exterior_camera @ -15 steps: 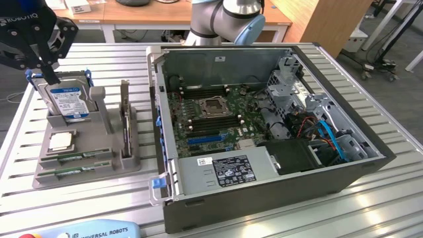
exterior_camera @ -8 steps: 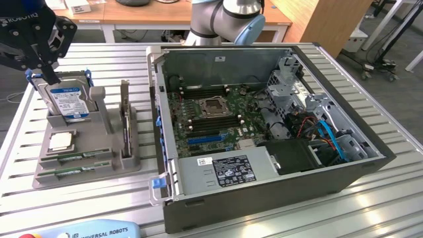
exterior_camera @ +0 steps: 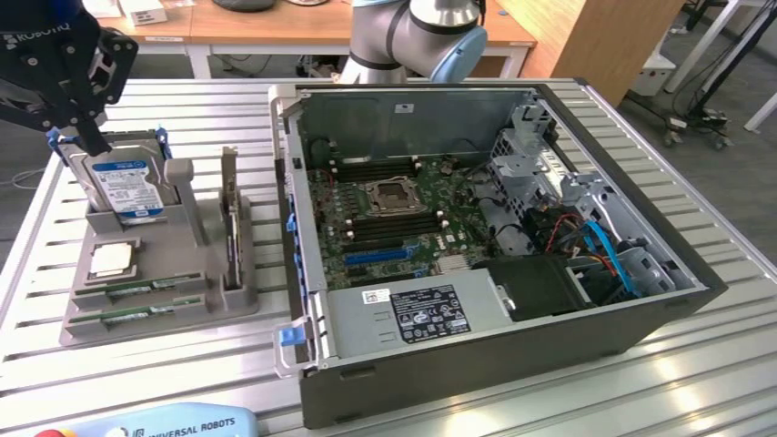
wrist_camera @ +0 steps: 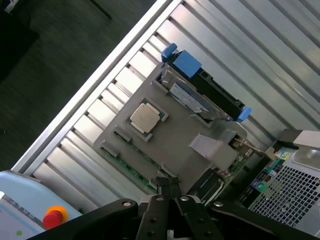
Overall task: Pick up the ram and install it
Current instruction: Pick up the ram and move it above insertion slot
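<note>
Slatted metal table (exterior_camera: 680,382) carries a grey holder (exterior_camera: 91,332) with the ram (exterior_camera: 136,289); the pincer (wrist_camera: 169,187) hangs above, pressed together, empty.

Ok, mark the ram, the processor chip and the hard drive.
ram (wrist_camera: 127,167): wrist view, middle of the green stick.
processor chip (wrist_camera: 145,118): wrist view, centre of its silver lid.
hard drive (exterior_camera: 126,187): exterior view, on its blue-and-white label.

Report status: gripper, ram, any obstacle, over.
Gripper shut, empty, above grey holder. Ram lies flat in holder, untouched. Hard drive stands upright in same holder.
</note>
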Controlling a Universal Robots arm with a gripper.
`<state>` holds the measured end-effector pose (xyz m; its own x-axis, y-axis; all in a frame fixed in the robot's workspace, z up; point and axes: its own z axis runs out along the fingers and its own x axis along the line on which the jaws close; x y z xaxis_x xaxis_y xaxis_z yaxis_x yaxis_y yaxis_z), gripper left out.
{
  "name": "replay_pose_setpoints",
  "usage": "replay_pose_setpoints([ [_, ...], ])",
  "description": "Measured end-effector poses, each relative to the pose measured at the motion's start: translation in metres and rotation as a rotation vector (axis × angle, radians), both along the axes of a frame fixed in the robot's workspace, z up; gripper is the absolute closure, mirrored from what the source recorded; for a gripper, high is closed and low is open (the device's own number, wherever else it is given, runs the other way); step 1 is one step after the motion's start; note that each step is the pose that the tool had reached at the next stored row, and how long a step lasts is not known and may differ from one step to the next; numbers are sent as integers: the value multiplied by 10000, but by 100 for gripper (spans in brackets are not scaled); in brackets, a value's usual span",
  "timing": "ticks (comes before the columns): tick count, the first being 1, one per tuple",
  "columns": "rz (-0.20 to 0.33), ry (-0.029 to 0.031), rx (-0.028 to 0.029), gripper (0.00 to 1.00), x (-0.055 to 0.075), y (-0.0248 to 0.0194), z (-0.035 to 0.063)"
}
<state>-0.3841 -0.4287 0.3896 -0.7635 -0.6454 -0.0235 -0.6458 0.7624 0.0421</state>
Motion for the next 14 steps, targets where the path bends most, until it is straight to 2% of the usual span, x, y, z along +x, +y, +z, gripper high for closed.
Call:
replay_pose_setpoints([
  [14,1840,0,1,90,1,0,-1],
])
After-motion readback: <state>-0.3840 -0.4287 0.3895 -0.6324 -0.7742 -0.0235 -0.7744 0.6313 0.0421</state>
